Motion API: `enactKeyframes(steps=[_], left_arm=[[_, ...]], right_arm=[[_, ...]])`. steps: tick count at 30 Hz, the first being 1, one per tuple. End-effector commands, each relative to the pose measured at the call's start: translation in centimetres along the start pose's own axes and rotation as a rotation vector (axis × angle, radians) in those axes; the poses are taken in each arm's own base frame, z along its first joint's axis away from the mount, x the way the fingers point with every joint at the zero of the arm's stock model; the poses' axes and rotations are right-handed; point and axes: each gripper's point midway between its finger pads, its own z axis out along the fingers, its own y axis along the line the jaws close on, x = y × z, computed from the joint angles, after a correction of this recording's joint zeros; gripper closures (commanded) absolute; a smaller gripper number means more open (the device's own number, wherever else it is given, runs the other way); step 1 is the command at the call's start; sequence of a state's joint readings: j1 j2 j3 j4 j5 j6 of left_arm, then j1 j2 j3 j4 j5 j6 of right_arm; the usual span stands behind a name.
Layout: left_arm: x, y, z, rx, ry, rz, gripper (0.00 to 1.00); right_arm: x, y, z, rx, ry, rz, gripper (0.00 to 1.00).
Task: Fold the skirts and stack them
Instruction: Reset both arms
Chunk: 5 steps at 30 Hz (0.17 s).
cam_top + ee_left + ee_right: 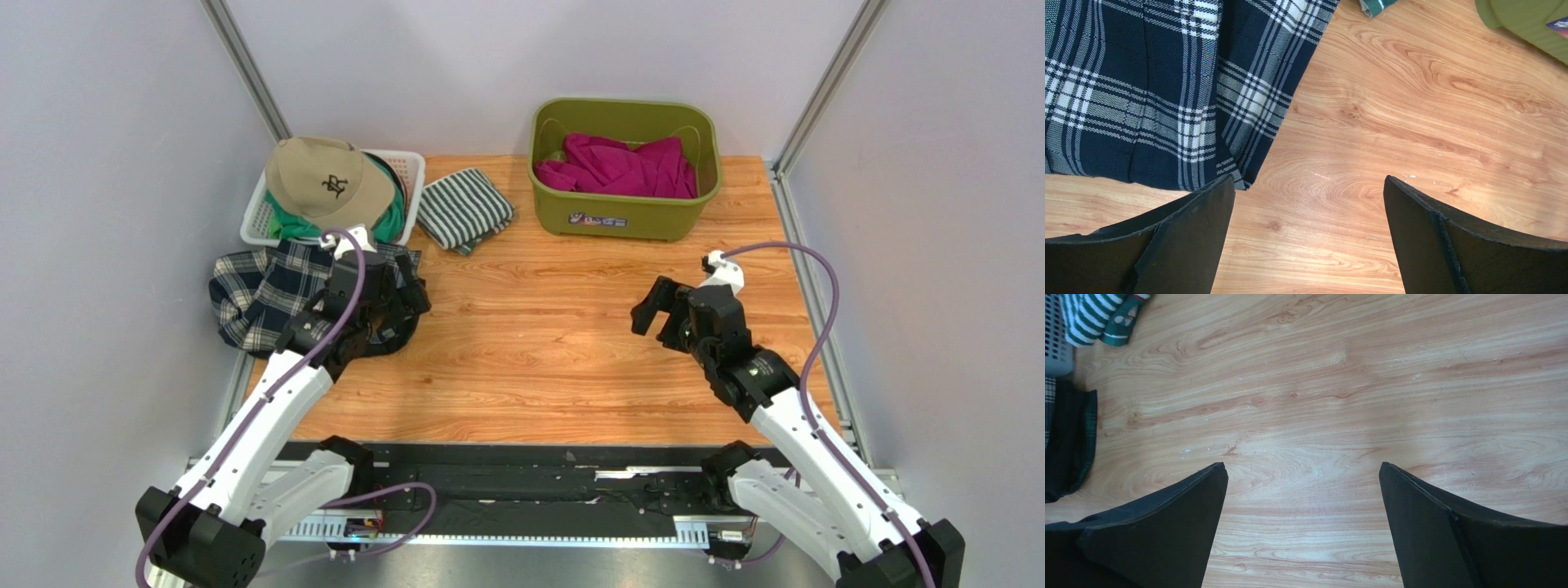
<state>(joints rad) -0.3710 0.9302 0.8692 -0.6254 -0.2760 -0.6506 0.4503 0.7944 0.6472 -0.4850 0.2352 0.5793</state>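
Top view, plaid skirt [260, 294]: spread at the left edge of the desk [552, 355], just near of the white basket [412, 169]; longer side to side than near to far; right end hidden under the left arm.
Top view, left claw [390, 304]: hanging over the skirt's right end; spread hard to read against the dark cloth there.
Top view, right claw [662, 316]: over bare wood on the right half, well apart from the skirts, pointing leftward; fingers parted, nothing between.
Top view, surroundings: tan cap [321, 181] on the basket; striped folded cloth [464, 208] just right of it; green tub [613, 218] at the far edge, holding magenta cloth [626, 165].
Left wrist view, plaid skirt: filling the upper left; pleat lines running bottom to top of the frame, slightly slanted; lower corner just beside the left finger [1198, 226], contact not certain.
Left wrist view, left claw: spread wide, only wood in the gap, gripping nothing.
Right wrist view, dark tartan skirt [1069, 441]: a sliver at the left edge, long axis up and down the frame, flat on the wood.
Right wrist view, right claw: spread wide over wood, empty.
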Motion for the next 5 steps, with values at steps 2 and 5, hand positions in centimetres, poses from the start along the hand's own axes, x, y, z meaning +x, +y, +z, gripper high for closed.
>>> enactKeyframes(steps=[2,5], left_arm=[[-0.51,-0.80,-0.71,0.042,-0.014,-0.017,0.01],[-0.60,-0.78,-0.60,0.037,-0.014,-0.013,0.01]], right_arm=[[-2.23,0.52,-0.15,-0.026,-0.116,0.015,0.01],[-2.02,0.45,0.10,-0.016,-0.105,0.016,0.01]])
